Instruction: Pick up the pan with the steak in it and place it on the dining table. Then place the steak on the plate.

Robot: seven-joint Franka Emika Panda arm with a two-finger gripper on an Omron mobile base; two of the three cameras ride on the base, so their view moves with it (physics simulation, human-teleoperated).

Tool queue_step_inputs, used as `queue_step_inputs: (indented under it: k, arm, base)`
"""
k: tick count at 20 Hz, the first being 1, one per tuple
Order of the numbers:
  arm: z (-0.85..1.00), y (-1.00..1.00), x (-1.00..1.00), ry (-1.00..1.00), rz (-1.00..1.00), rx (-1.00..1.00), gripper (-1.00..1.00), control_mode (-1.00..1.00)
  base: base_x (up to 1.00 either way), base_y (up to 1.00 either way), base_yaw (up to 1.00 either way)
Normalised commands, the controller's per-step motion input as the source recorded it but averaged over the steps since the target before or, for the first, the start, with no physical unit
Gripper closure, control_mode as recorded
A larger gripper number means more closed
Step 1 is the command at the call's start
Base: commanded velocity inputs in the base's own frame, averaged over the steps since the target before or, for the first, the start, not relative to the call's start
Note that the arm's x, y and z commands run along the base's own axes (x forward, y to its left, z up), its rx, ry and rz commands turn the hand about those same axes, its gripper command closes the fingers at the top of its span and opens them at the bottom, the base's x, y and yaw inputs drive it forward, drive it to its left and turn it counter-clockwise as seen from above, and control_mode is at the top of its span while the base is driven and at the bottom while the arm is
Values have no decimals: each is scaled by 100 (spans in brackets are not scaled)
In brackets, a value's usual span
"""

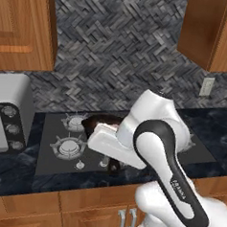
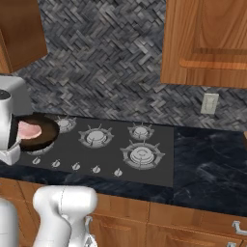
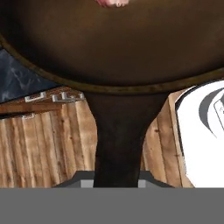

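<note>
Far left in the left base view, a silver-grey appliance w/ round knobs (image 1: pixel 8 120) sits on the black marble-look counter (image 1: pixel 215 123). Next to it is the dark glass cooktop w/ silver gas burners (image 1: pixel 67 147) and a front row of small knobs.

The small round black cast-iron skillet (image 2: pixel 37 133) is at the cooktop's left side as the right base view shows it. Whether it rests on the burner or is lifted clear I can't tell from the base views. In it lies the flat pink raw steak w/ a paler edge (image 2: pixel 29 130), toward the arm's side of the pan. In the left base view just the pan's dark rim (image 1: pixel 103 120) peeks out behind the white arm.

Hand view – the pan's short black handle (image 3: pixel 120 144) runs straight down between the gripper (image 3: pixel 117 181) tips, so the gripper is clamped narrow on the handle. Under the pan there are wood cabinet fronts and a corner of counter. A sliver of pink steak (image 3: pixel 113 2) shows at the top edge.

Right of the cooktop – bare counter, then a white wall outlet (image 2: pixel 209 103) on the grey herringbone backsplash (image 2: pixel 106 58), wood upper cabinets (image 2: pixel 207 41) above.
</note>
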Motion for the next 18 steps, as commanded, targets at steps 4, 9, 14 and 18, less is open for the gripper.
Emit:
queue_step_inputs:
  k: [4, 9, 14, 18]
  arm:
    - [-40, -86, -50, -14, 21, 0, 100, -100]
    - [-18, -86, -34, -24, 23, 0, 100, -100]
    - [-14, -62, -22, -30, 16, 1, 100, -100]
    - [0, 0, 0, 0, 0, 0, 100, 100]
  base:
    - [0, 0, 0]
    - [0, 0, 0]
    - [0, 0, 0]
    - [-39, -4, 0]
